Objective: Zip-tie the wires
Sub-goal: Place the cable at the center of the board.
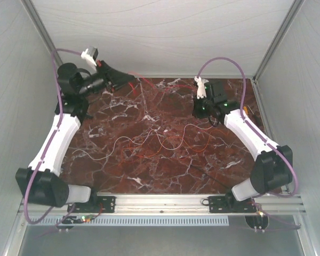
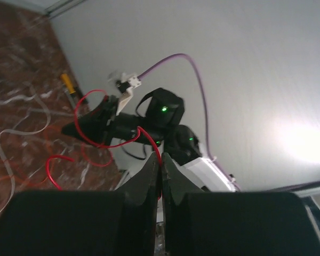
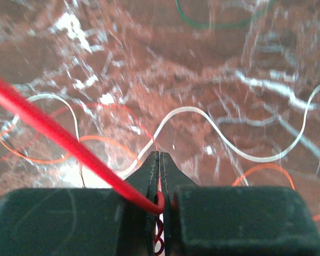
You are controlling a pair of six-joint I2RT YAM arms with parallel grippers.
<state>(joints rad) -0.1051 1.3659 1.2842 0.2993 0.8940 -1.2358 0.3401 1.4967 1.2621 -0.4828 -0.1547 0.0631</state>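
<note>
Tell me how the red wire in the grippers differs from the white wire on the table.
Hold: the red wire is pinched in the shut left gripper and the shut right gripper; the white wire is held by neither.
Pose: the red wire is lifted, strung between them; the white wire lies in flat waves on the marble table.
Both are thin and flexible.

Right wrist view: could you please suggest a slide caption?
Right gripper shut on a red wire above a marble table strewn with white wires and orange wires.
</note>
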